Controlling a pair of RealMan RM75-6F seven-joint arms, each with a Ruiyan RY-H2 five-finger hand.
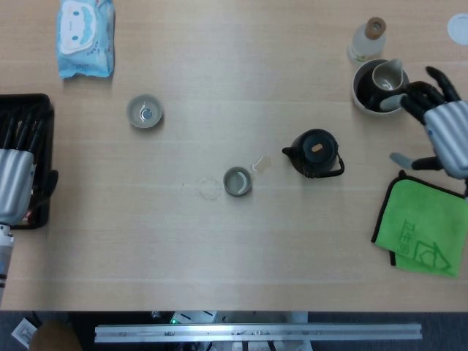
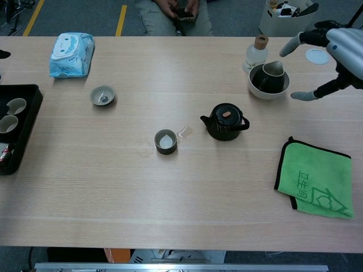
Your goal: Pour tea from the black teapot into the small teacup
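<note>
The black teapot (image 1: 316, 153) (image 2: 226, 121) stands upright on the table right of centre, spout pointing left, with nothing touching it. The small grey teacup (image 1: 237, 180) (image 2: 166, 141) sits to its left with pale liquid inside and a small wet mark beside it. My right hand (image 1: 446, 131) (image 2: 340, 51) hovers far to the right, well away from the pot, fingers spread and holding nothing. At the left edge my left hand (image 1: 13, 172) hangs over the black tray, its fingers straight and empty.
A second cup (image 1: 145, 112) (image 2: 102, 95) and a wipes pack (image 1: 85, 36) lie at the back left. The black tray (image 2: 28, 113) holds cups. A bowl with a pitcher (image 1: 380, 85) (image 2: 268, 80), a corked bottle (image 1: 368, 38) and a green cloth (image 1: 424, 227) (image 2: 315, 178) occupy the right.
</note>
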